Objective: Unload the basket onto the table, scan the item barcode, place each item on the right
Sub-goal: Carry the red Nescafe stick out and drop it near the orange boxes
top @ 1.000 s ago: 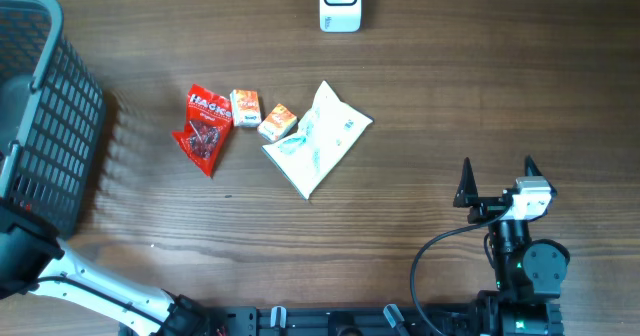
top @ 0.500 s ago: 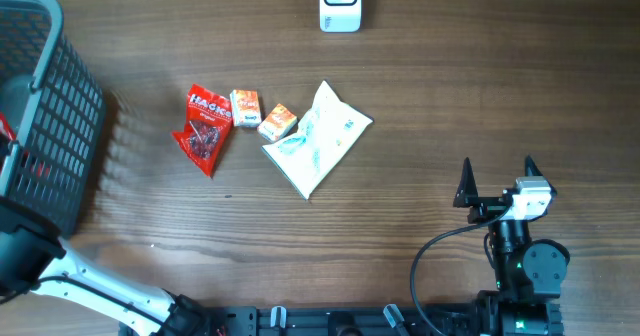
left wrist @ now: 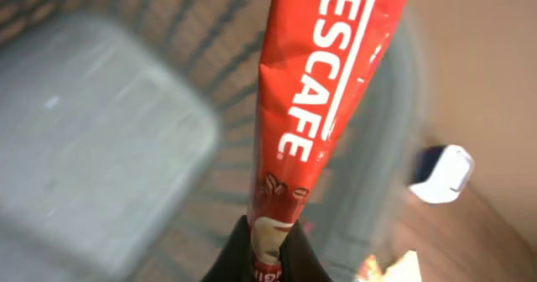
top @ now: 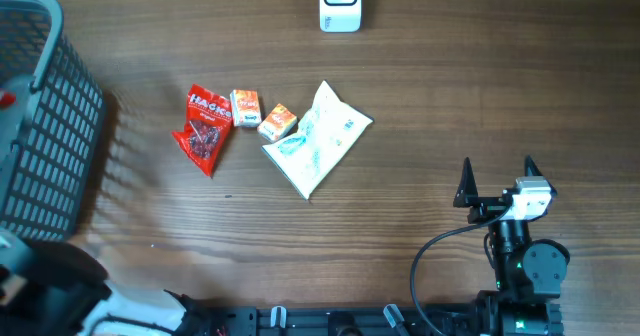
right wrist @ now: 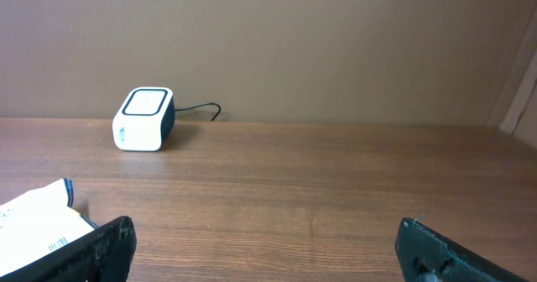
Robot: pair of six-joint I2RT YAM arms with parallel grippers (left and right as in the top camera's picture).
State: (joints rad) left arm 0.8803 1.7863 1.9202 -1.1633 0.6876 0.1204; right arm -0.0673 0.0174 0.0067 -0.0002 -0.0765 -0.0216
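1. Left gripper (left wrist: 267,250) hangs over the basket (left wrist: 101,148), pinched tight on a red coffee sachet (left wrist: 323,80).
2. Right gripper (top: 497,168), far from the basket, gapes wide, empty.
3. Only the left wrist view shows the grip.

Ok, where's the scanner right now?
The scanner sits top centre in the overhead view, well beyond the white pouch; the right wrist view shows it ahead, to the left.
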